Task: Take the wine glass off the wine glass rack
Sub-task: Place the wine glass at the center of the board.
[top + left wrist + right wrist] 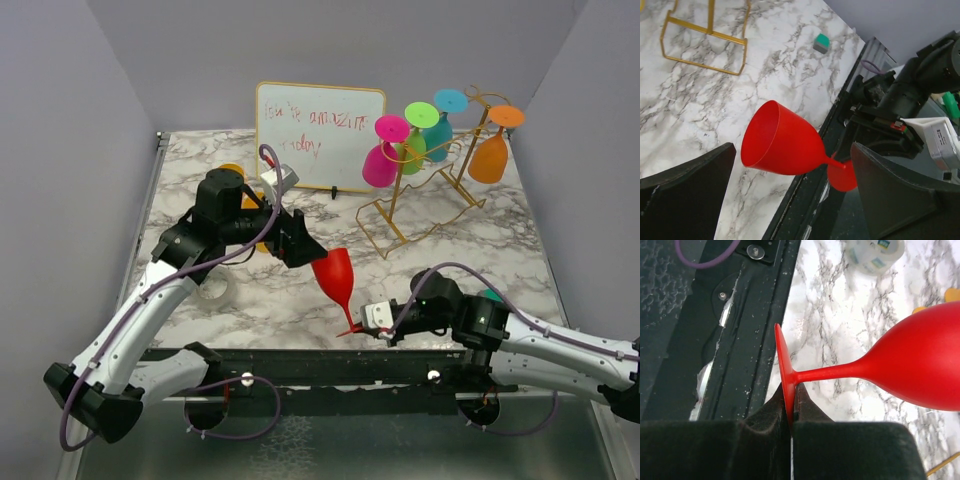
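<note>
Above the arms, in the top external view, the red wine glass (335, 278) is seen off the wine glass rack (420, 200), tilted over the marble table (470, 270) near its front edge. Its foot is pinched by the right gripper (362, 326). The left gripper (308, 250) is held beside the bowl with its jaws spread wide. Four coloured glasses (380, 165) are seen hanging on the rack, beside a white board (320, 135).

In the left wrist view, the bowl is shown between the wide-set fingers (690, 192) and is touched by neither. A small green block (821, 43), largely hidden from above, is shown plainly.

In the right wrist view, the fingers are shown pressed together on the rim of the foot. A tape roll (875, 254) is noted beyond.
</note>
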Available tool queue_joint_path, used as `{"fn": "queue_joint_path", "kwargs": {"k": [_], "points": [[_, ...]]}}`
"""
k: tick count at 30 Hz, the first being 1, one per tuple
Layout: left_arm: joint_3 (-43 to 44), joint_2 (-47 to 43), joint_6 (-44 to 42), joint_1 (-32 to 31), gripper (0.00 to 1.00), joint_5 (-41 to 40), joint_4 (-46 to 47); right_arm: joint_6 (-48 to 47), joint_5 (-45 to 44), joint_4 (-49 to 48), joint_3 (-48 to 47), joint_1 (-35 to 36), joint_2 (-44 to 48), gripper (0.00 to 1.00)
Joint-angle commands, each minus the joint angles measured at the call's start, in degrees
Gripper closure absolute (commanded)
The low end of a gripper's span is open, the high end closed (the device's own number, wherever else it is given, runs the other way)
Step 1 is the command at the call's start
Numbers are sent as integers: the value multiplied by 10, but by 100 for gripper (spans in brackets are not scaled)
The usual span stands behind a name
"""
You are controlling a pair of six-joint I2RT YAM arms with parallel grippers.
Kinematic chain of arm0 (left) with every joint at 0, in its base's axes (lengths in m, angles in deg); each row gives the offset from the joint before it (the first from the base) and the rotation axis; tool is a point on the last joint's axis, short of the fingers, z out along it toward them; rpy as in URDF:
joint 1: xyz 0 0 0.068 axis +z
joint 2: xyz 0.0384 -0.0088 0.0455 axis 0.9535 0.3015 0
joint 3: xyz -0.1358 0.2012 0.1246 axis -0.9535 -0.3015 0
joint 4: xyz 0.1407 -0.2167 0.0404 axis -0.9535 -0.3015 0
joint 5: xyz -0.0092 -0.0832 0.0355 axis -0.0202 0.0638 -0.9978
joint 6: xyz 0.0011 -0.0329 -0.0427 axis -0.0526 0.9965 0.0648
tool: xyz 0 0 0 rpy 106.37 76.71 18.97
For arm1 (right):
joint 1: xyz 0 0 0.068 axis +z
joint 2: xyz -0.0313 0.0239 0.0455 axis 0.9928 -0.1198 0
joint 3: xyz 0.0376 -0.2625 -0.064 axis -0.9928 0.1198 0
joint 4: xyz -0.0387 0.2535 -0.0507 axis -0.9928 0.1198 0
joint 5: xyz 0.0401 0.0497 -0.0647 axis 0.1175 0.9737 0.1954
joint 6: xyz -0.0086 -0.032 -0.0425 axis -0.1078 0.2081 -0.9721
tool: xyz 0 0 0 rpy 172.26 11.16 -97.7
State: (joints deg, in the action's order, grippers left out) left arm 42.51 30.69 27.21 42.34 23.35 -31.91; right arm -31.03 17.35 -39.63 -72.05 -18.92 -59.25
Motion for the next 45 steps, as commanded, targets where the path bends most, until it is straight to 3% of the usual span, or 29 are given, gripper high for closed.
{"fn": "queue_joint_path", "kwargs": {"k": [1,14,18,26,32,42,45], "points": [[30,33,-40,1,1,104,16,-66,16,-11,3,5,26,99],[38,121,-44,-1,9,139,17,-137,-22,46,-3,5,54,99],[48,135,-56,-2,21,188,18,-144,-31,32,8,5,64,99],[27,104,-112,-4,20,343,26,-174,-44,58,-4,5,64,99],[30,99,-132,-4,31,410,25,-189,-52,69,-7,5,68,99],[17,102,-123,-14,39,399,27,-215,-66,76,-27,5,79,99],[12,104,-119,-23,48,388,27,-221,-66,88,-36,5,71,99]]}}
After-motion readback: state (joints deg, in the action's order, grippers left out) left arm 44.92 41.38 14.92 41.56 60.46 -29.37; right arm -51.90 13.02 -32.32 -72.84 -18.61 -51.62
